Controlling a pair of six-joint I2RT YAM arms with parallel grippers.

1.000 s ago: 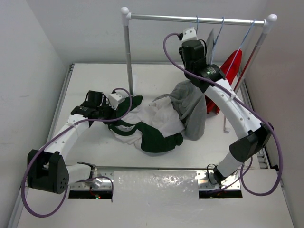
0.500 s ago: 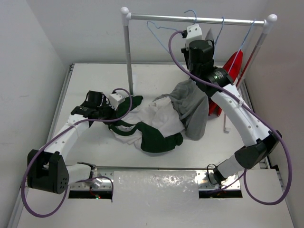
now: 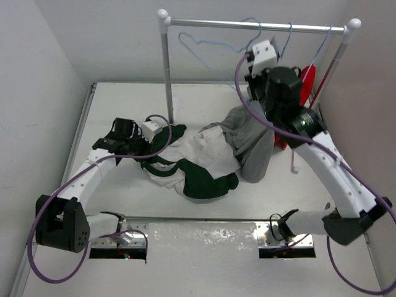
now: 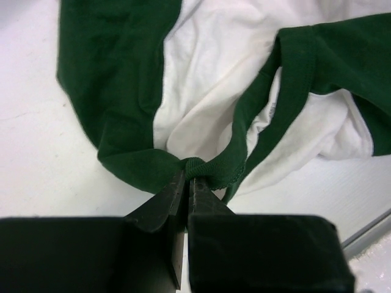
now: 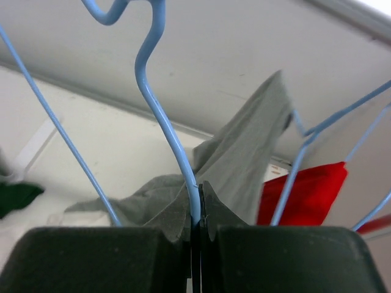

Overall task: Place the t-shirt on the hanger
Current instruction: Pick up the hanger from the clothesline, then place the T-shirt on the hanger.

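The t-shirt point(image 3: 198, 164), dark green with white panels, lies crumpled on the table. My left gripper point(image 3: 146, 137) is shut on its green collar edge at the left side, which shows in the left wrist view point(image 4: 208, 168) at my gripper point(image 4: 186, 178). My right gripper point(image 3: 250, 57) is raised near the rail and shut on the light-blue hanger point(image 3: 204, 46). The hanger's frame sticks out to the left and its hook sits close to the rail. In the right wrist view the hanger wire point(image 5: 164, 119) is pinched between the jaws of my gripper point(image 5: 197, 196).
A white clothes rack with a left post point(image 3: 167, 68) and a top rail point(image 3: 210, 23) stands at the back. A grey garment point(image 3: 250, 139) and a red garment point(image 3: 303, 83) hang from like hangers point(image 5: 293, 177) at the right. The grey one droops onto the table.
My right arm has risen and come toward the camera with the hanger, whose frame has swung out to the left under the rail. The left arm and the t-shirt have not moved.
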